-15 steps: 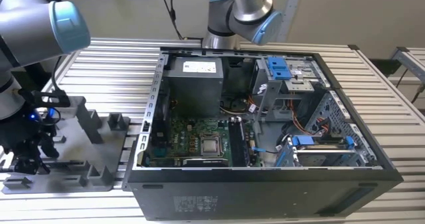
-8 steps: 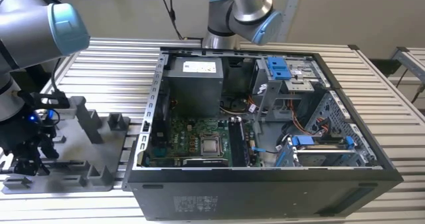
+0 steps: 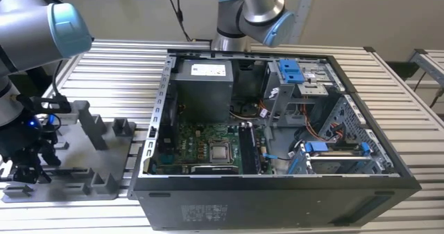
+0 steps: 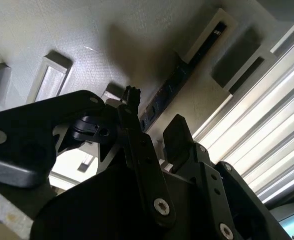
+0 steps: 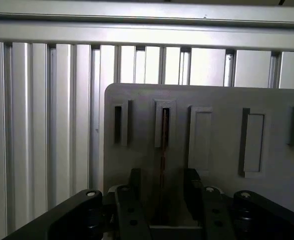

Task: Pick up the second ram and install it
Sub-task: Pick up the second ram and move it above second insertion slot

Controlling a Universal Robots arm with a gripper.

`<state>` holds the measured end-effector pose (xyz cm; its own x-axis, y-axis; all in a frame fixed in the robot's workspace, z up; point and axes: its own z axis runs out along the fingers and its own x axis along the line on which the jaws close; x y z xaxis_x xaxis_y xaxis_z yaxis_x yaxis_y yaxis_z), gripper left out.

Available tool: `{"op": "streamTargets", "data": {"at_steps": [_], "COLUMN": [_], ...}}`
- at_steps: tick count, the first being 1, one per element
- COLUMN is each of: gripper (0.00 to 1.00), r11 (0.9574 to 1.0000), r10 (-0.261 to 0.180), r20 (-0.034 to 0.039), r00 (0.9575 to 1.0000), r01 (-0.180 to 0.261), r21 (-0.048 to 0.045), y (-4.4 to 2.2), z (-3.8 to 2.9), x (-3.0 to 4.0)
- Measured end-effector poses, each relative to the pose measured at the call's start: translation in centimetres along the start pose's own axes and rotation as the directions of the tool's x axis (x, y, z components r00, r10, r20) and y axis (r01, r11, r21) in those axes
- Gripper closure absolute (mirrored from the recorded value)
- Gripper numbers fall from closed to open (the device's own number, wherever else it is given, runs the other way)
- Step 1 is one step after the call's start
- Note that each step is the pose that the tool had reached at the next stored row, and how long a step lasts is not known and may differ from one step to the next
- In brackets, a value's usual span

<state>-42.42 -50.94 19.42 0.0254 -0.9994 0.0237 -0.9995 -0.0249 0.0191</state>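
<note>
My gripper [image 5: 163, 176] is open w/ jaws astride ram [image 5: 164, 131]; tray [image 5: 221, 97] slot holds it edge-up, prob. for pinching flat sides.

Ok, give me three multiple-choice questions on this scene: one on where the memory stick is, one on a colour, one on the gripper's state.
1. Where is the memory stick nearest the gripper? A in a slot of the grey tray; B flat on the slats; C on the floor.
2. What colour are the plastic clips inside the computer case? A red; B blue; C yellow.
3. How is the gripper? A shut on the stick; B open, fingers either side of the stick; C shut on nothing.
Answers: A, it stands edge-on in a tray slot; B, they show blue in the exterior view; B, gaps show beside the stick.
</note>
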Motion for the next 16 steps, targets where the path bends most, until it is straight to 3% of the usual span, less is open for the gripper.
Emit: {"op": "streamTargets", "data": {"at_steps": [16], "gripper": [0.52], "r11": [1.0000], "r10": [0.000], "r20": [0.0007], "r00": [1.0000], "r01": [0.000], "r21": [0.0000], "y": [0.04], "z": [-0.33], "x": [0.01]}}
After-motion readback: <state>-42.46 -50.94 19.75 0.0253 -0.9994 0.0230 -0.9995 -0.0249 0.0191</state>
